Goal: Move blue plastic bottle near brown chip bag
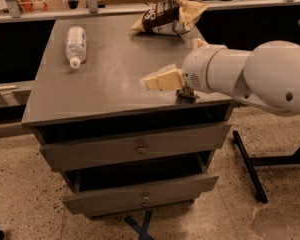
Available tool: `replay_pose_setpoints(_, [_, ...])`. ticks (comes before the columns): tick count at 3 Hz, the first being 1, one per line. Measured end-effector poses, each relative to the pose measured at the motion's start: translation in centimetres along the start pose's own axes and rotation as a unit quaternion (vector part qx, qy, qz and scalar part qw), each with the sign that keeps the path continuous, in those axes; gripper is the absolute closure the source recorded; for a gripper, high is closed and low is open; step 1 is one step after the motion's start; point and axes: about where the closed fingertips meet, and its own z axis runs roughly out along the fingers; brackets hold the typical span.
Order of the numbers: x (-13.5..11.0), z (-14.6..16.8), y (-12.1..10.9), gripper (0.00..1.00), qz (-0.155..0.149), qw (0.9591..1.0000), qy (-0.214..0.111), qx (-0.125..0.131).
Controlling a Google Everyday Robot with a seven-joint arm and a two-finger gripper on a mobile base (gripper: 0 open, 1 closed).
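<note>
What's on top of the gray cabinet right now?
The blue plastic bottle lies back left, the brown chip bag back right. The gripper is over the front right; the arm hides the cabinet top beneath it.

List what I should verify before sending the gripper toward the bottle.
1. The blue plastic bottle is visible, lying on its side at the left rear of the table: ok.
2. The brown chip bag is visible at the rear edge: ok.
3. Bottle beside bag: not ok, they lie well apart.
4. The gripper at the bottle: not ok, it is over the table's right front.
5. Tabletop between gripper and bottle free of objects: ok.
</note>
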Motion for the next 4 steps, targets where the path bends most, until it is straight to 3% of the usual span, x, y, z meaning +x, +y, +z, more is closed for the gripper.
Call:
replay_pose_setpoints(1, [-0.1,1.3,0.6,0.00,0.009,0.9999,-0.011,0.009])
replay_pose_setpoints(2, [0.3,5.1,2.6,0.00,0.033,0.9987,-0.034,0.020])
replay_pose_setpoints(4, [-0.7,12.9,3.3,0.00,0.050,0.9916,-0.097,0.069])
